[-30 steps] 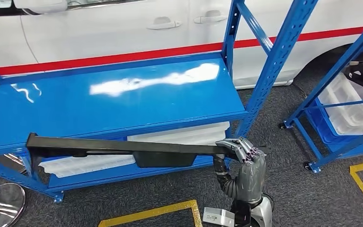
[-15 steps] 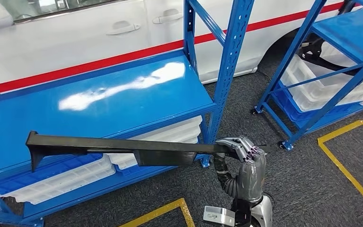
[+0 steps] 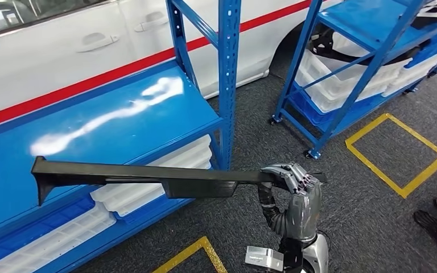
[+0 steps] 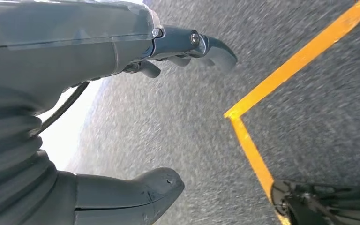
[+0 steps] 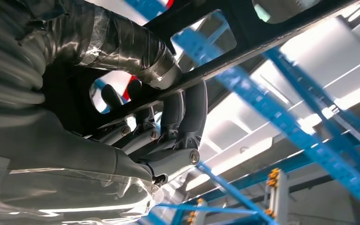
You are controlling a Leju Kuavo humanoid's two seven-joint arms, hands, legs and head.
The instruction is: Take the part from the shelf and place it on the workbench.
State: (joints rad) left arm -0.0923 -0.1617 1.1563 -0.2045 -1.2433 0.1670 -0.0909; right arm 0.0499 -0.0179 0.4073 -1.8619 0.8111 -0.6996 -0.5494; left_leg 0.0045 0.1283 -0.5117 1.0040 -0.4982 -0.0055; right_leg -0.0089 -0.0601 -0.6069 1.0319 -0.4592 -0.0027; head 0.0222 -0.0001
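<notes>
while your robot's right hand (image 3: 289,176) clamps one end of the long black part (image 3: 142,177), the rest of that bar juts far out to the left, level, in the air in front of the blue shelf (image 3: 91,122) and touching none of it. you should worry first about that overhang: held at one end only, the part could sag, twist or slip in the fingers (image 5: 187,110), and its far tip could strike the blue shelf (image 3: 227,74) just behind it if the body turns. a white car (image 3: 62,51) stands close behind the shelf, and a second blue rack (image 3: 364,51) with white trays stands to the right, so a wide swing looks risky on either side.

your left hand (image 4: 168,47) hangs over the grey carpet near a yellow floor line (image 4: 281,79), fingers apart and grasping nothing.

you cannot find the workbench from these views, so the drop point is unknown. the part's right end sticks out just past the fingers, and the right wrist view is too close and blurred to judge how firm the hold is. a dark shoe (image 3: 432,224) at the right edge hints at a person nearby, mostly cut off.
</notes>
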